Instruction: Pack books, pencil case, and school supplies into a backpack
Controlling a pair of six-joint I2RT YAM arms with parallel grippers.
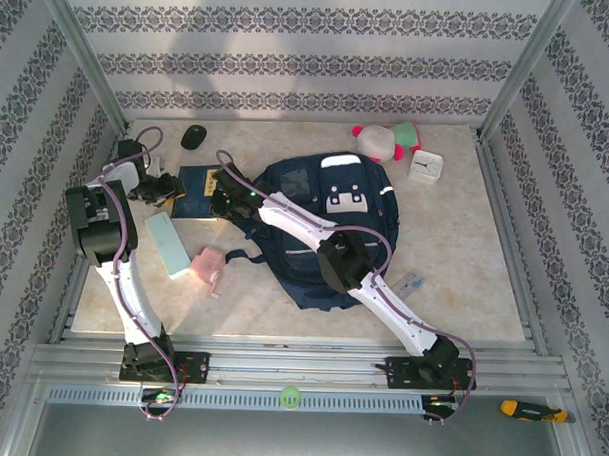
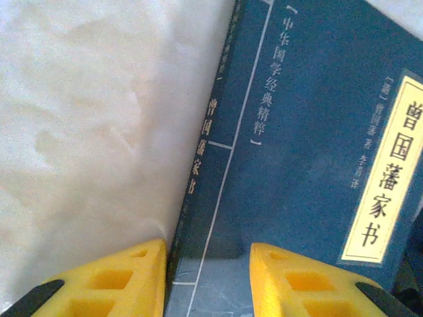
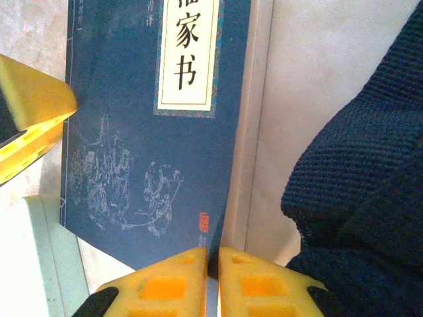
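Navy book (image 1: 198,191) flat on the worktop (image 1: 463,274), just left of the backpack (image 1: 306,183). Right tool (image 3: 211,281) pinched almost closed on its edge; left tool (image 2: 208,281) part-open, straddling its spine.

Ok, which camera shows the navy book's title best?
Left wrist: the navy book sits close up, with its yellow title label and spine lettering readable. The right wrist shows only its lower cover, with a line drawing and the label's bottom end. In the top external view it is small, lettering unreadable.
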